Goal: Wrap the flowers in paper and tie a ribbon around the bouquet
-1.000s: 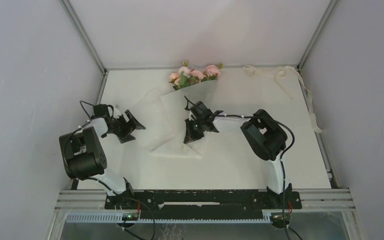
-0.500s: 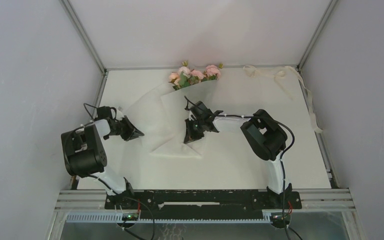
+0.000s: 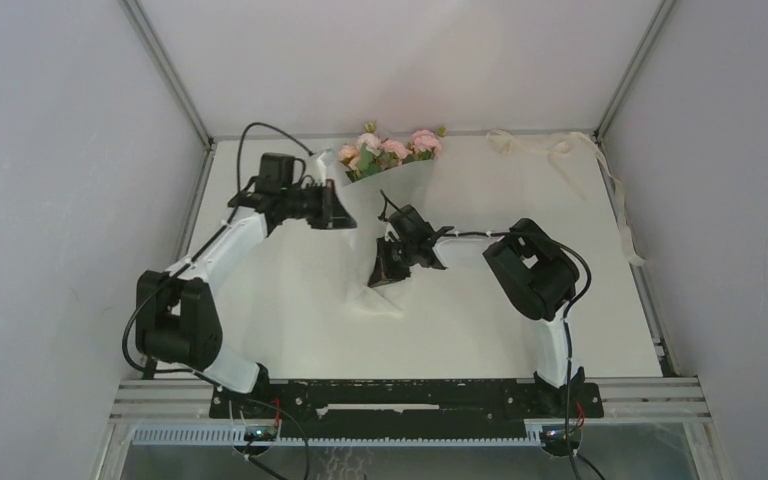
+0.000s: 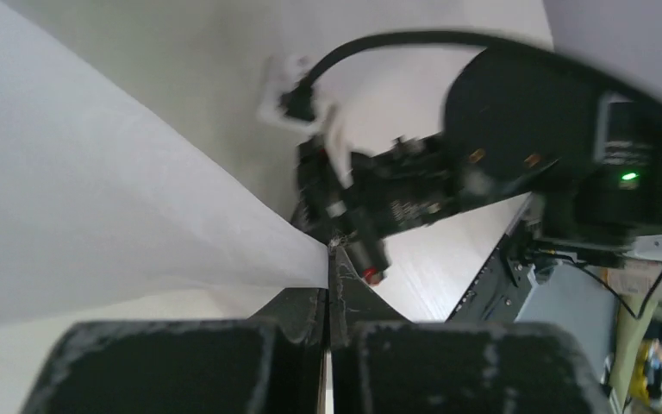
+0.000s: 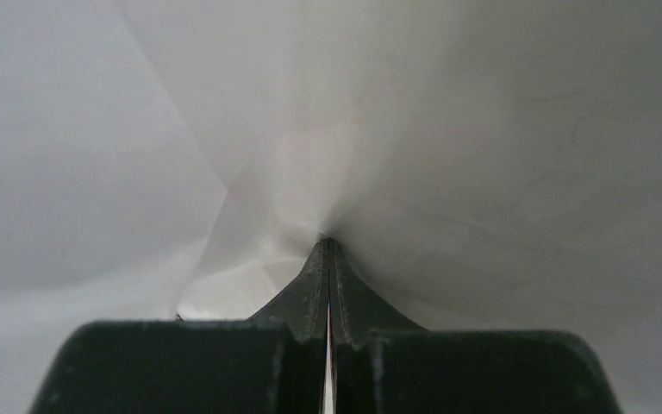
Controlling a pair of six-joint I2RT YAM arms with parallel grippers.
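My left gripper point(image 3: 334, 208) is pinched shut on the paper point(image 4: 95, 198) edge, holding it up to fold across the stems, while my right gripper point(image 3: 382, 272), clamped on the wrap lower down, anchors it, and the flowers point(image 3: 390, 150) lie just beyond my left fingertips.

- I drive two matching arms: the left arm point(image 3: 228, 243) and the right arm point(image 3: 556, 345) are both smooth white link tubes between bulky black joint housings.
- The left claw point(image 4: 328, 259) and the right claw point(image 5: 327, 250) each have two matte black fingers tapering to thin wedge tips, on blocky carriers with scuffed grey edges.
- A thin black cable point(image 3: 256, 126) arcs off the left wrist.
- A small green light point(image 4: 627, 177) glows on the right arm's rounded black housing.
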